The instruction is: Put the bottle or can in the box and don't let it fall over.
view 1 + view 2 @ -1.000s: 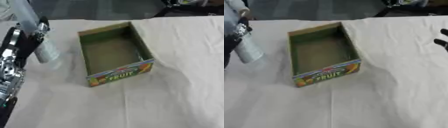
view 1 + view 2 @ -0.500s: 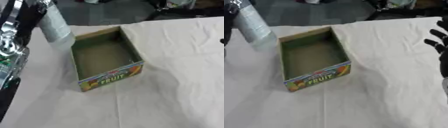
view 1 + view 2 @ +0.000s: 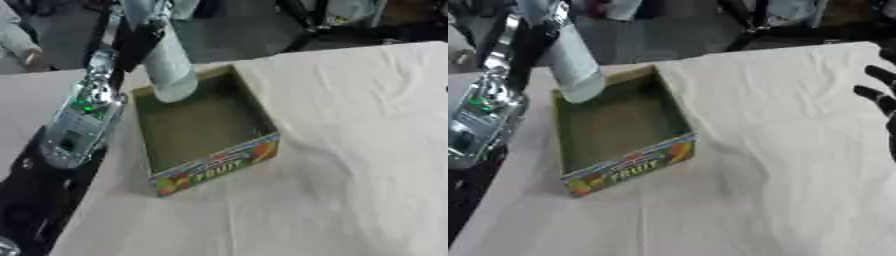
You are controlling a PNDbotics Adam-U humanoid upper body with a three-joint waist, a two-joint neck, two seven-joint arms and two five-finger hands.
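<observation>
Held aloft: pale translucent plastic bottle (image 3: 166, 60), tilted over the far left corner of the open green cardboard fruit box (image 3: 206, 132), gripped near its top by the black left hand (image 3: 140, 37). Probably light, smooth and top-heavy, so better set down upright on its base. At the right eye view's edge, right hand (image 3: 878, 95) idle with fingers spread.

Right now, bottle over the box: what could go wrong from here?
1. The bottle hangs tilted in the left hand, its base over the box's far left corner. Released like this, it would likely land on an edge and tip over.
2. That base sits close to the box's left wall; lowering straight down might catch the rim and shove the box along the cloth.
3. The right hand rests open at the right edge, not steadying the box.
</observation>
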